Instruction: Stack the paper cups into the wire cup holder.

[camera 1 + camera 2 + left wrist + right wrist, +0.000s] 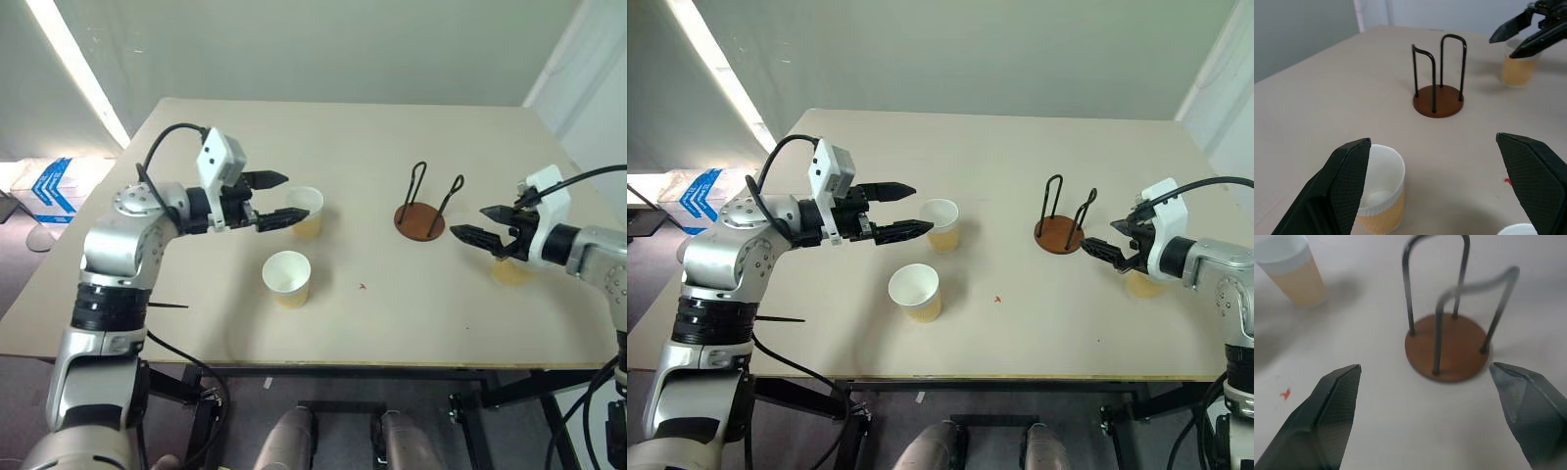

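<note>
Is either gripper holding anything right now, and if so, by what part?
Nothing is held. The left gripper is open beside a paper cup, and the right gripper is open near the wire cup holder.

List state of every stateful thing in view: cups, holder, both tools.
Far left cup: upright, empty, on table, beside left tool.
Near cup: upright, empty, on table, free.
Right cup: on table, under right tool, not gripped.
Wire cup holder: upright, empty.
Left tool: open, holding nothing.
Right tool: open, holding nothing.

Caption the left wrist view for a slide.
Open left gripper facing a paper cup, the empty wire cup holder beyond it.
</note>
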Controlling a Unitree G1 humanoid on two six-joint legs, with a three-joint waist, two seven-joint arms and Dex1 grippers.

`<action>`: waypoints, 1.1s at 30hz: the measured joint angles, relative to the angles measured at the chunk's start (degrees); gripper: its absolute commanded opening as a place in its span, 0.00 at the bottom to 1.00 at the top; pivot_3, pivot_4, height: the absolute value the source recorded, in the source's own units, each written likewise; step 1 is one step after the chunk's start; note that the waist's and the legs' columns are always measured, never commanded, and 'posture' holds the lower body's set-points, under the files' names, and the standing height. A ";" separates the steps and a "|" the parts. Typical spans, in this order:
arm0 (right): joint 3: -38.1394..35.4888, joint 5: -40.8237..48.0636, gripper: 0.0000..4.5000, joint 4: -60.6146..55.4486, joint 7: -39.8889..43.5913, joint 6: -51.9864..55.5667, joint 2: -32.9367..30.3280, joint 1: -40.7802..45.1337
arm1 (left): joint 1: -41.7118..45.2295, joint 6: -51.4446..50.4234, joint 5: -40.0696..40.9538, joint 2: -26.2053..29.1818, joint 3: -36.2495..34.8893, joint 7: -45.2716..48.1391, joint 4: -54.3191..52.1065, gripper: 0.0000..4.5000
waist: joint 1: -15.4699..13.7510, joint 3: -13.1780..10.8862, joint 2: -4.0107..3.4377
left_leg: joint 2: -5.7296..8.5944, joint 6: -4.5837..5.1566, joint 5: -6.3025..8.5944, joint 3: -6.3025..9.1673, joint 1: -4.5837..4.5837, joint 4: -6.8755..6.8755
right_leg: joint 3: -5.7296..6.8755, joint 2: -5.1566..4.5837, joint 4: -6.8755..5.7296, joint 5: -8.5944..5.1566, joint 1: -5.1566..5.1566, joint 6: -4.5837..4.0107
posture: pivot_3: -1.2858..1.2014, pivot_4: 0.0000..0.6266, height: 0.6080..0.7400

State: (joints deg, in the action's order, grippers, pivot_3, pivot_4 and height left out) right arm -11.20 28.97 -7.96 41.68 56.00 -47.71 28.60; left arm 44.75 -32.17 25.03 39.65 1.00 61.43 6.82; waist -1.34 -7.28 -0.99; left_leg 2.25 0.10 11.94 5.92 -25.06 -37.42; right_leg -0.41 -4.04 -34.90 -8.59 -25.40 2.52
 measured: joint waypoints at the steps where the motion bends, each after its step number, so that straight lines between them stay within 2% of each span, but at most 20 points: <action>1: 0.33 0.03 0.98 0.00 -0.01 0.49 0.00 0.46 | 0.30 0.20 -0.33 -0.03 0.02 0.37 0.46 1.00 | 0.01 0.00 0.01 | 0.00 0.01 0.00 0.00 0.00 0.00 | 0.00 0.00 0.01 0.00 0.00 0.01 | 0.52 0.24 1.00; 5: 3.04 -0.35 0.98 0.70 -0.19 0.79 0.46 2.66 | 1.55 1.03 -0.67 -0.33 0.14 1.15 1.92 1.00 | 0.13 0.00 0.01 | -0.01 0.57 -0.33 -0.01 0.01 0.00 | 0.00 0.00 0.01 -0.01 0.00 0.04 | 0.52 0.24 1.00; 12: 7.50 -3.41 0.98 6.89 -1.18 -1.76 4.92 6.58 | 1.91 2.11 -1.76 -0.88 0.82 2.16 2.35 1.00 | 0.12 -0.01 0.01 | 0.00 0.60 -0.33 -0.01 -0.06 0.01 | 0.00 -0.02 0.07 -0.02 -0.03 0.11 | 0.52 0.24 1.00; 26: 8.78 -10.22 0.98 24.75 -4.58 -10.71 10.66 14.32 | 2.03 2.48 -2.02 -0.95 0.82 2.31 2.39 1.00 | -0.07 -0.01 0.00 | 0.01 0.50 -0.25 -0.02 -0.08 0.04 | 0.11 -0.10 -0.04 0.03 -0.13 0.08 | 0.52 0.24 1.00; 29: 7.52 -10.20 0.85 26.97 -5.77 -10.92 11.54 15.31 | 2.02 2.71 -2.57 -0.66 0.84 3.05 2.52 1.00 | -0.14 -0.01 0.00 | 0.01 0.49 -0.25 -0.02 -0.09 0.04 | 0.12 -0.11 -0.03 0.03 -0.14 0.07 | 0.52 0.24 1.00; 33: 6.79 -10.13 0.55 27.42 -6.38 -10.72 11.53 15.89 | 2.02 3.07 -2.90 -0.72 1.20 3.33 2.68 1.00 | -0.18 -0.01 0.00 | 0.02 0.44 -0.22 -0.02 -0.10 0.04 | 0.12 -0.13 -0.03 0.03 -0.14 0.07 | 0.52 0.24 1.00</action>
State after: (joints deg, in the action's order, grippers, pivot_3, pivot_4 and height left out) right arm -4.42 18.83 19.47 35.30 45.28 -36.18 44.49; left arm 46.76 -29.09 22.13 38.93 2.20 64.75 9.50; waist -1.53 -7.28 -0.98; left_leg 2.27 0.54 11.72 5.90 -25.16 -37.38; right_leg -0.29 -4.17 -34.92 -8.56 -25.54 2.59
